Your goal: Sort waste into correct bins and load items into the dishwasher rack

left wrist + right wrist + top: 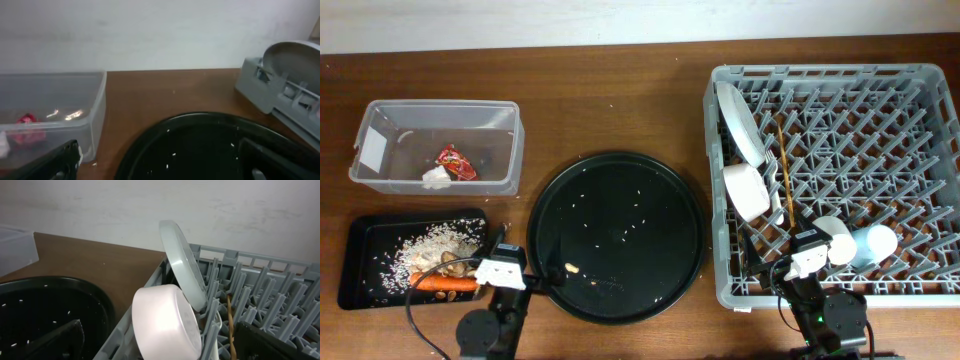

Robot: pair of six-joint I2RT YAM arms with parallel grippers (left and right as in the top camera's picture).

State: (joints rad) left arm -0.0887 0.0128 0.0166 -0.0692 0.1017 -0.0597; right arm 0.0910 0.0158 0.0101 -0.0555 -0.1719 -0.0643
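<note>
Two grippers sat at the near edge of the table. Left gripper (157,150) hung by the near left rim of the round tray (620,160), with its fingers spread wide and nothing in them. Right gripper (159,330) hung over the near left corner of the rack (840,80), fingers wide apart too and holding nothing.

On the left, the black tray (360,270) held a heap of rice (430,245), some brown scraps (455,262) and the carrot (445,283), which lay along its near side. Beyond it stood the clear tub (435,110), with the red wrapper (455,162) and the white napkin (436,178) side by side inside.

A few rice grains and one small brown bit (572,268) lay on the round tray in the middle.

On the right, in the rack, the plate (740,122) stood on its edge along the left side. The bowl (750,190) leaned on its edge just on the near side of the plate. The chopstick (783,170) lay beside them, just to the right. The whitish cup (835,238) and the blue cup (875,245) lay together on the near side of the rack.
</note>
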